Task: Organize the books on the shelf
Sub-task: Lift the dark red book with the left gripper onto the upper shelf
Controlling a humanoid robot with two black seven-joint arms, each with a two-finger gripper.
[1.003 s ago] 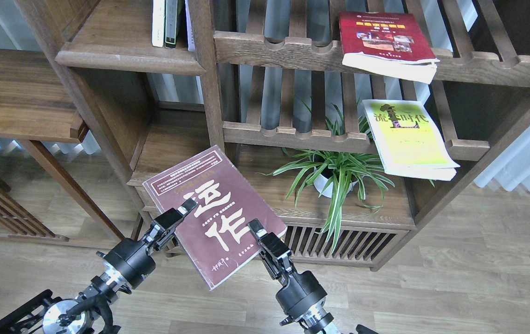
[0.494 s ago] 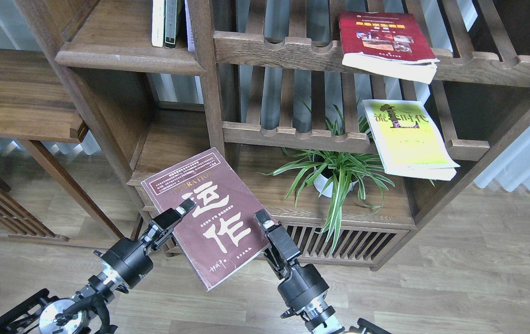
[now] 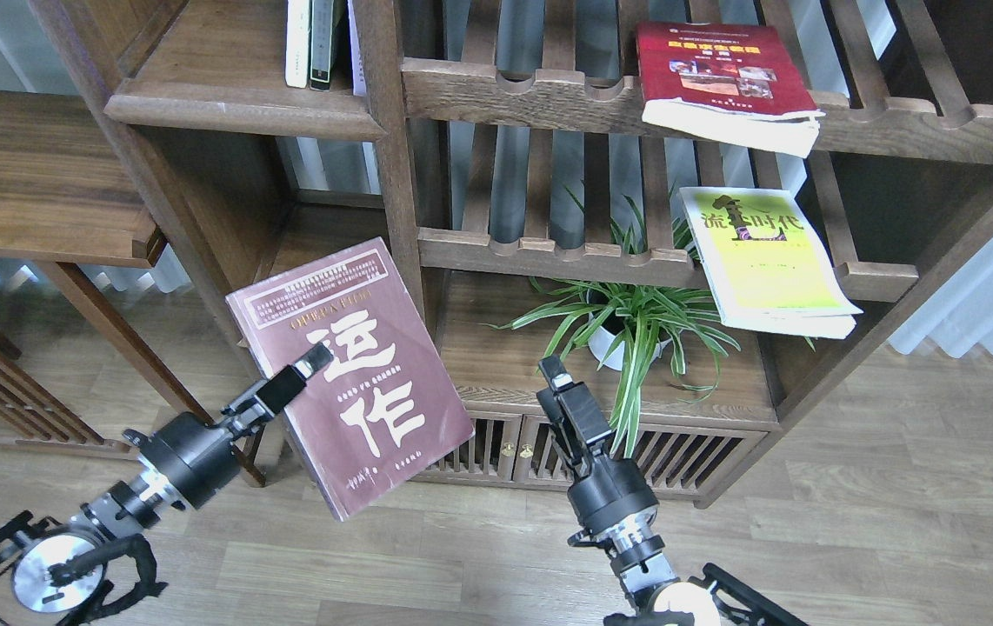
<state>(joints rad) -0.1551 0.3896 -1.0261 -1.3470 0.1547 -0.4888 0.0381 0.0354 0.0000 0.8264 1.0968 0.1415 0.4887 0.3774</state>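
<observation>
A large brown book (image 3: 392, 304) with white Chinese characters hangs tilted in front of the lower left bay of the wooden bookshelf (image 3: 392, 200). My left gripper (image 3: 312, 358) is shut on the book's left edge, with one finger across the cover and the other hidden beneath. My right gripper (image 3: 559, 382) stands to the right of the book, apart from it, empty, with its fingers pointing up at the low shelf. A red book (image 3: 723, 69) lies flat on the upper slatted shelf. A yellow-green book (image 3: 766, 252) lies flat on the middle slatted shelf.
Several upright books (image 3: 314, 43) stand on the top left shelf. A potted spider plant (image 3: 627, 322) sits on the low shelf right of my right gripper. A slatted cabinet (image 3: 636, 452) lies below it. A wooden side table (image 3: 36, 191) stands at left.
My right gripper has let go of the brown book and moved right. My left gripper has carried the book left and upward, toward the left bay.
</observation>
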